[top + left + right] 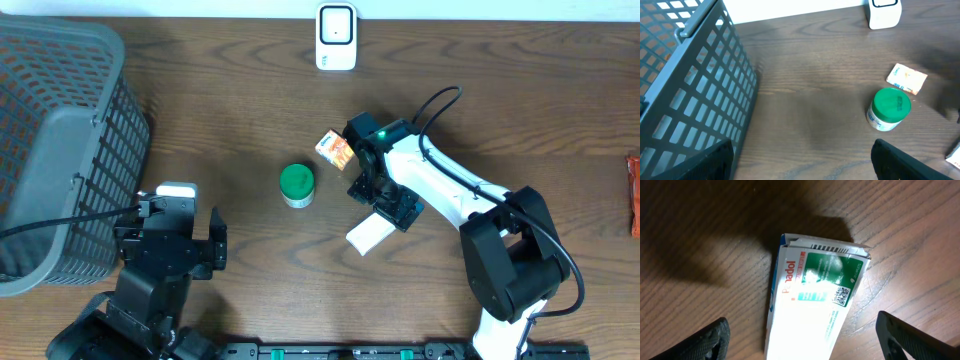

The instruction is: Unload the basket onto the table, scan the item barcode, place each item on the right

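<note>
Nearest the robot base, the left gripper [216,243] hangs high over the wooden table [240,110], just beside the grey mesh basket [60,150]. Its jaws stand wide apart and nothing is between them.

Further in, the right gripper [385,203] points down at the table with its jaws spread wide. The Panadol box [810,295] lies flat on the wood between its fingertips [715,340]. In the right wrist view a gap of bare table shows on each side of the box, so neither finger touches it. The barcode [832,246] is on the end flap of the box, the end away from the wrist. A square code shows on the upward face, beside a green panel.

Left of the right gripper, a jar with a green lid [296,185] stands upright. Just beyond it, a small orange and white packet [334,148] lies flat, beside the right wrist.

At the far table edge, well apart from the box, the white scanner [336,37] stands upright.
</note>
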### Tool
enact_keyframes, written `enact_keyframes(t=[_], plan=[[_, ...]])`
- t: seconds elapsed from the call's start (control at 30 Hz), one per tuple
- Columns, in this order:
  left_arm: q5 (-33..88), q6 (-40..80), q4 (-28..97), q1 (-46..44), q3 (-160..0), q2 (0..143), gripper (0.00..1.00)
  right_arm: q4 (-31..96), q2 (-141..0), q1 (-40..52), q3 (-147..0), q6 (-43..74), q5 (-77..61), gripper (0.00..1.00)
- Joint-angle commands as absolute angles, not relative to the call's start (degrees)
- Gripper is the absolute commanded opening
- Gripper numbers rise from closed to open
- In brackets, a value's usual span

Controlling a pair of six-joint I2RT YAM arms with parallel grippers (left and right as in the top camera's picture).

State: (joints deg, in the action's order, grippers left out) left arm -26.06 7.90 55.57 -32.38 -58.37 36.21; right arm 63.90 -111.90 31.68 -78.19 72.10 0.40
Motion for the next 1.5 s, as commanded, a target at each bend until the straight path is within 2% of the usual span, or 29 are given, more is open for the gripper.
enact_keyframes(t=[0.0,0.27,0.53,0.8,1.13,1.33,1.47], plan=[[-26.6,8.3,55.7,-32.6,-58.2,36.0,0.88,64.3,-112.0,31.6,-77.9,71.3,2.1,0.90],[-26.6,8.3,55.7,-32.6,-58.2,36.0,0.88,61.5,-112.0,31.6,-74.4,72.2,5.1,0.94],[-26.6,8.3,55.7,-32.6,-58.2,36.0,0.88,53.4,-112.0,31.6,-68.3,73.1,4.2,0.92],[-26.6,8.3,55.7,-32.6,-58.2,36.0,0.88,50.5,-112.0,31.6,-64.3,74.7,3.8,0.89],[-26.6,8.2,55.7,-32.6,-58.2,36.0,0.88,46.9,-112.0,31.6,-59.7,75.8,1.0,0.75],[-26.6,8.3,55.7,-32.6,-58.2,36.0,0.88,47.0,-112.0,31.6,-59.0,76.2,0.6,0.61],[-26.6,8.3,55.7,-32.6,-58.2,36.0,0.88,47.2,-112.0,31.6,-59.0,76.2,-1.3,0.59]])
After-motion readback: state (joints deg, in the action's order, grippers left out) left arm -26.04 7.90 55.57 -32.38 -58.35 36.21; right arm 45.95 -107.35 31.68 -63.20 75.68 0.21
